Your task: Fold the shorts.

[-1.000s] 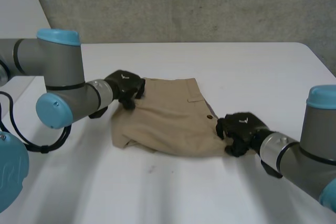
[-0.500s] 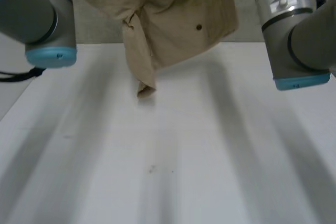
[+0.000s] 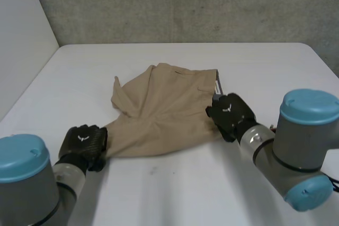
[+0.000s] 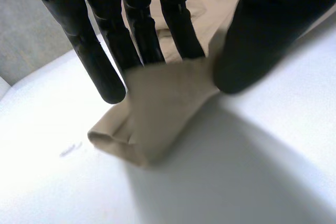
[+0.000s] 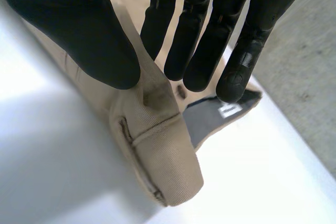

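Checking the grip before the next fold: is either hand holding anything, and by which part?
Both hold the shorts. The left hand pinches a leg's hem end between fingers and thumb; the right hand pinches the waistband's end by the buttonhole.

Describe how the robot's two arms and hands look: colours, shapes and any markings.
Both arms are thick grey tubes with rounded light-blue caps on the joints: the left arm and the right arm. A silver ring joins each wrist to a black hand. The left hand and the right hand have slim black fingers, a broader thumb and a small white mark on the back.
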